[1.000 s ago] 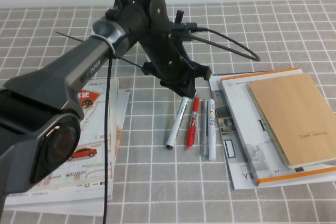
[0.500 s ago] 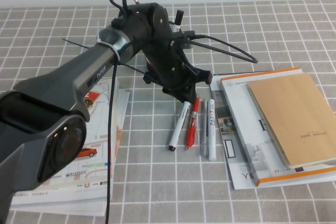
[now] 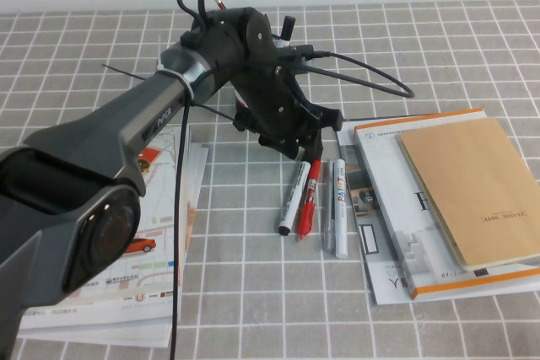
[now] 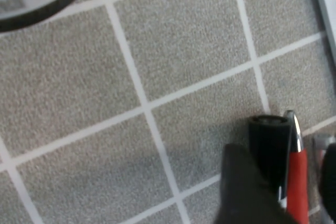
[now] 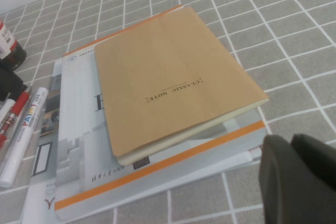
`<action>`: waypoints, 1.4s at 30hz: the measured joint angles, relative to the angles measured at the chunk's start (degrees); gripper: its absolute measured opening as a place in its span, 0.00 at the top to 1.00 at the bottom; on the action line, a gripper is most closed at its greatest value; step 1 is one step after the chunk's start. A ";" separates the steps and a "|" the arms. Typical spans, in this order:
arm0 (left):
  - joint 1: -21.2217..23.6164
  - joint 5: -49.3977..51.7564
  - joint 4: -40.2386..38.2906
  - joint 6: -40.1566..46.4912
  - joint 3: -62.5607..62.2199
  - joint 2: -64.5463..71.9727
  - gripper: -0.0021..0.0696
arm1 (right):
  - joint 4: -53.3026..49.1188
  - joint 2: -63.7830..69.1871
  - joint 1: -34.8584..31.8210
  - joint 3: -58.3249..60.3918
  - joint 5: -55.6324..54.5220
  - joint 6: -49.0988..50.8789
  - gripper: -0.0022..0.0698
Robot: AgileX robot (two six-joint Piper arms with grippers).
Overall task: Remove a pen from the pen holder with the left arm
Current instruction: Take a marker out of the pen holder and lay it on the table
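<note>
Black-capped pen [image 3: 291, 200] is lying on the counter [image 3: 253, 292] just beside the red pen [image 3: 310, 196], left gripper [image 3: 295, 147] hovering over their tops, spread wide. Right gripper [image 5: 299, 182] is sitting well away from the red pen, can't tell its state. I'm worrying a finger is snagging a pen on liftoff.

Body notes. The left arm [image 3: 126, 137] is one long matte dark grey link with pale lettering along its side. Its near joint housing [image 3: 97, 233] has a round black cap with a dull red ring. A white band [image 3: 173, 69] wraps the forearm. A black cable [image 3: 371, 73] loops right from the wrist, and a second cable [image 3: 177, 208] runs along the link. The left gripper [image 3: 294, 145], mid-scene, is black and angular, with small screws above it. The right gripper [image 5: 296, 179] shows only in its own wrist camera and is dark grey and rounded.
</note>
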 joint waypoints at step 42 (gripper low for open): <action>-10.40 -19.95 21.04 0.35 60.52 -73.30 0.97 | 0.00 0.00 0.00 0.00 0.00 0.00 0.99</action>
